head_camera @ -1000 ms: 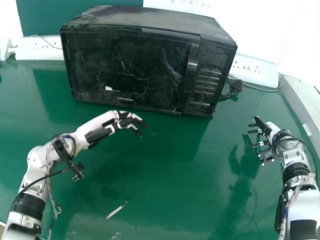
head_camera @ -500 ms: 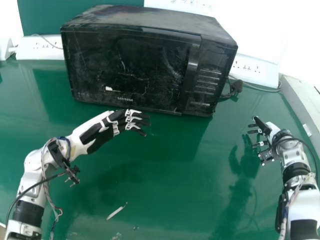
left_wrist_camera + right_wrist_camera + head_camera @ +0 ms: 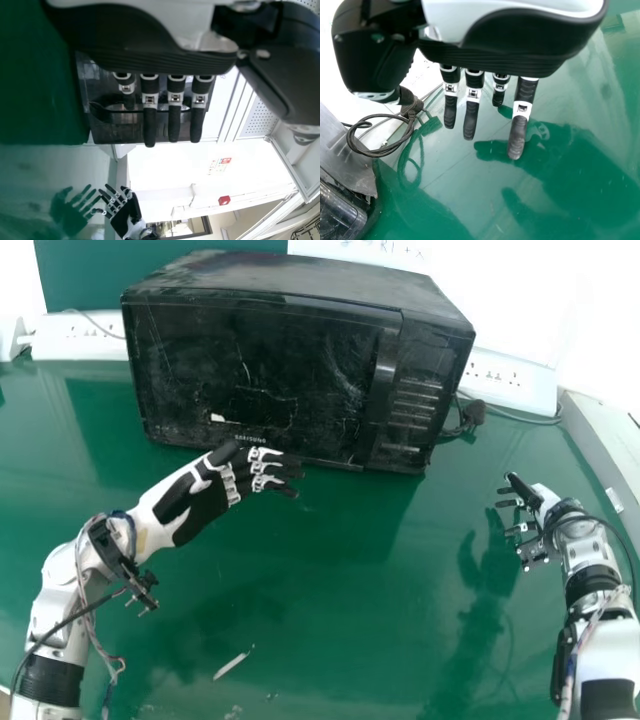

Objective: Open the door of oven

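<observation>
Left hand (image 3: 206,504): black-and-white mechanical fingers (image 3: 268,466) straight, slightly spread, gripping nothing. Risk: black box-shaped oven (image 3: 250,370) shoved backward, door unopened; likely cause: fingers pushing front, short of glossy vertical handle (image 3: 382,375). Oven on green table (image 3: 330,590), just beyond left fingers; handle farther right. Right hand (image 3: 546,502): fingers extended, apart from oven.

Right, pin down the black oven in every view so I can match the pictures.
Head view: the oven stands in the upper part, a little left of centre.
Left wrist view: the oven is partly hidden behind the fingers of the left hand.
Right wrist view: part of the oven shows next to the looped black cable.
Shared landmark: the green table.
</observation>
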